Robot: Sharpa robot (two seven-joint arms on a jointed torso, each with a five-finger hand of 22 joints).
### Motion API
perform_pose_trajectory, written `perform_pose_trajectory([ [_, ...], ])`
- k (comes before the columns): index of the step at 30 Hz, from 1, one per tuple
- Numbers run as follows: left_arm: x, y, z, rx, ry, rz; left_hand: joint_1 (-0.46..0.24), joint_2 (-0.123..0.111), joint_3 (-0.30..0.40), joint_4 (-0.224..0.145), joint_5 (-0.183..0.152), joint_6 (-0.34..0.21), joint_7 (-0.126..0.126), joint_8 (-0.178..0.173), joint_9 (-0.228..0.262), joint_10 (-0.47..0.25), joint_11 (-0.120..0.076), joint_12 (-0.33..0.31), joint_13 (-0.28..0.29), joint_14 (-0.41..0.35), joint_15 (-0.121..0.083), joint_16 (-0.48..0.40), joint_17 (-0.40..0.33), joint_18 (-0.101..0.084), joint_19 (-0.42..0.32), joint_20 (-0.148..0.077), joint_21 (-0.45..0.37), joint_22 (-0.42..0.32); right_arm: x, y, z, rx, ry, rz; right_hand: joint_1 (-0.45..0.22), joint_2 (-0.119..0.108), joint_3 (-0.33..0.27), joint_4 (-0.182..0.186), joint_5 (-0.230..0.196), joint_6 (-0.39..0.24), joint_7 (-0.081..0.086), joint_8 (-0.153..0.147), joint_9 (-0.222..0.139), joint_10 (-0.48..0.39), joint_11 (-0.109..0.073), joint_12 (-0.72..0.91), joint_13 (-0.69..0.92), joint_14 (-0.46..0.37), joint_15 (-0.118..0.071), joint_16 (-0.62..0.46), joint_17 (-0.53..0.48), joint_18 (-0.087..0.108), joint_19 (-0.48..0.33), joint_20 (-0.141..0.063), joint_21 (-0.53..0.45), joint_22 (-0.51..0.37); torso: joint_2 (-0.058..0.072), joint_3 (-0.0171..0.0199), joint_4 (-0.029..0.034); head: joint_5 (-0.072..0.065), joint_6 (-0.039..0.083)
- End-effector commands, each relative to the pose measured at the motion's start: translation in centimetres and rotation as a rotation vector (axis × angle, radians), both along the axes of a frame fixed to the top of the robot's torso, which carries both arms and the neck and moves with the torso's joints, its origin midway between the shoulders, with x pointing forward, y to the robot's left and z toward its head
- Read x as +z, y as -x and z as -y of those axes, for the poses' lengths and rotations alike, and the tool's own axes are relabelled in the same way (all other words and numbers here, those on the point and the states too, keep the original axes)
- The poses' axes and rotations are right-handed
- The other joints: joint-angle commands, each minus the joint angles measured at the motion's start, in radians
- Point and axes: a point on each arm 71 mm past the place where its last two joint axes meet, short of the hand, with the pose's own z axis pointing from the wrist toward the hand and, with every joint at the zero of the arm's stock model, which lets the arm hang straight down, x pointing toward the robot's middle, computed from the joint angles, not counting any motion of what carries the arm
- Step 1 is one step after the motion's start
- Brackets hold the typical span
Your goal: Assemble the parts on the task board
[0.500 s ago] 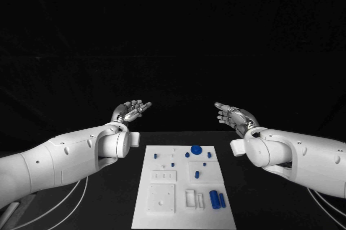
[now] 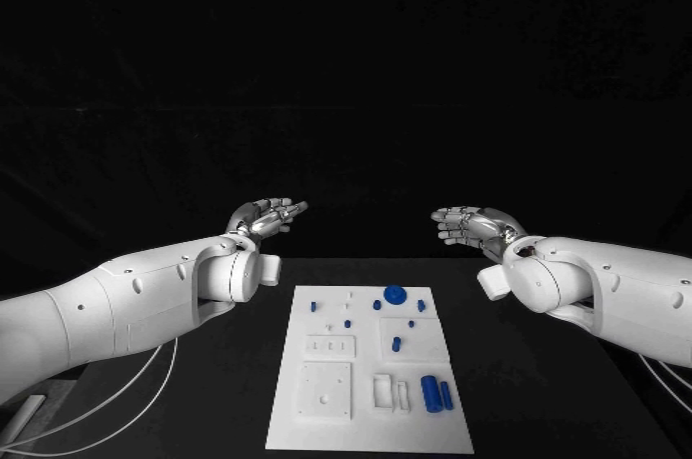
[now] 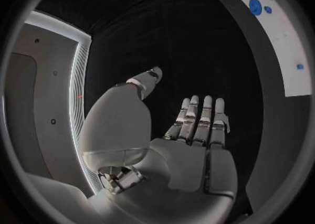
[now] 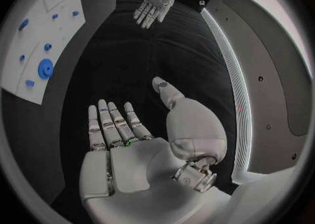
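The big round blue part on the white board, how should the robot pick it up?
Probably by its rim, coming straight down from above. The round blue part looks like a low disc sitting on the task board, with its sides free all round. Both hands, left and right, are open.

I've got my left hand (image 2: 265,219) and right hand (image 2: 472,225) raised, palms facing, fingers apart, holding nothing.

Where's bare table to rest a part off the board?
Bare black table lies on both sides of the task board, under each forearm. On the board, the blue parts crowd its far and right portions; both the left hand and right hand hover beyond it.
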Motion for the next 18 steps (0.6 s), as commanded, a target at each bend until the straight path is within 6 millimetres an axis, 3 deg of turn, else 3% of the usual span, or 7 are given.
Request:
perform_pose_trajectory([
  [1,0.2,0.1,0.0,-0.062,0.036,0.011,0.011,0.039,-0.029,-0.019,0.003,0.055,0.029,0.024,0.011,0.058,0.028,0.027,0.011,0.042,0.009,0.023,0.01,-0.007,0.02,-0.006,0.022,0.026,0.2,-0.3,-0.5,0.09,0.194,0.107,0.088,-0.016,0.09,-0.081,-0.017,0.171,0.097,0.084,0.043,0.238,-0.004,0.063,0.024,0.184,0.002,0.087,0.042,0.072,0.148,-0.004,0.054,0.096,0.0,-0.0004,-0.0012,0.005,-0.004],
  [5,0.4,0.4,-0.2,-0.076,0.031,0.035,0.034,0.103,-0.074,-0.085,0.022,0.197,0.066,0.064,0.019,0.22,0.064,0.096,0.038,0.222,0.035,0.103,0.033,0.032,0.182,-0.047,0.091,0.018,0.6,-0.8,-0.7,0.145,0.372,0.215,0.124,-0.03,0.137,-0.084,-0.039,0.267,0.078,0.109,0.043,0.351,-0.045,0.096,0.039,0.303,-0.044,0.134,0.063,0.112,0.251,-0.007,0.07,0.081,0.003,-0.0012,-0.0028,0.006,-0.004],
  [8,0.6,0.8,-0.1,-0.116,0.024,0.046,0.049,0.136,-0.084,-0.144,0.06,0.281,0.065,0.066,0.01,0.316,0.062,0.123,0.046,0.338,0.012,0.147,0.039,0.06,0.286,-0.07,0.123,0.01,0.7,-1.1,-1.1,0.2,0.492,0.283,0.162,-0.071,0.219,-0.067,-0.137,0.323,0.064,0.112,0.035,0.411,-0.065,0.098,0.043,0.393,-0.084,0.163,0.083,0.146,0.351,-0.006,0.083,0.064,0.007,-0.0004,-0.0028,0.006,-0.003],
  [10,0.7,1.2,0.0,-0.144,0.016,0.057,0.047,0.148,-0.087,-0.17,0.064,0.314,0.062,0.063,0.004,0.356,0.055,0.133,0.048,0.386,-0.005,0.164,0.042,0.069,0.329,-0.081,0.137,0.008,0.8,-1.3,-1.6,0.238,0.561,0.327,0.167,-0.084,0.248,-0.06,-0.148,0.344,0.061,0.113,0.033,0.437,-0.073,0.102,0.046,0.449,-0.108,0.187,0.099,0.163,0.402,-0.008,0.099,0.063,0.012,-0.0003,-0.003,0.005,0.0],
  [12,0.9,1.7,0.2,-0.179,0.015,0.062,0.041,0.16,-0.09,-0.216,0.067,0.348,0.053,0.049,-0.008,0.389,0.045,0.135,0.044,0.423,-0.021,0.168,0.04,0.07,0.364,-0.094,0.143,0.003,0.9,-1.4,-2.2,0.28,0.631,0.37,0.174,-0.092,0.267,-0.062,-0.149,0.377,0.052,0.121,0.034,0.476,-0.087,0.111,0.052,0.568,-0.164,0.248,0.135,0.199,0.516,-0.016,0.15,0.072,0.016,-0.0006,-0.0033,0.006,-0.002],
  [15,1.0,2.3,0.3,-0.206,0.024,0.062,0.027,0.173,-0.086,-0.264,0.067,0.375,0.048,0.027,-0.022,0.414,0.039,0.129,0.036,0.457,-0.033,0.173,0.039,0.066,0.391,-0.108,0.148,0.0,0.9,-1.4,-2.9,0.327,0.698,0.408,0.179,-0.098,0.278,-0.076,-0.14,0.414,0.046,0.121,0.03,0.526,-0.115,0.114,0.06,0.732,-0.226,0.335,0.201,0.2,0.707,-0.077,0.234,0.083,0.025,-0.0006,-0.0027,0.005,0.003],
  [18,1.3,3.1,0.3,-0.226,0.038,0.059,0.005,0.179,-0.079,-0.291,0.067,0.388,0.048,0.011,-0.03,0.422,0.039,0.118,0.027,0.463,-0.034,0.168,0.036,0.058,0.397,-0.114,0.146,-0.002,0.8,-1.4,-3.9,0.381,0.777,0.448,0.193,-0.109,0.27,-0.083,-0.131,0.437,0.041,0.119,0.027,0.559,-0.141,0.114,0.066,0.842,-0.25,0.423,0.263,0.2,0.827,-0.128,0.295,0.099,0.038,-0.0008,-0.0019,0.006,0.007],
])
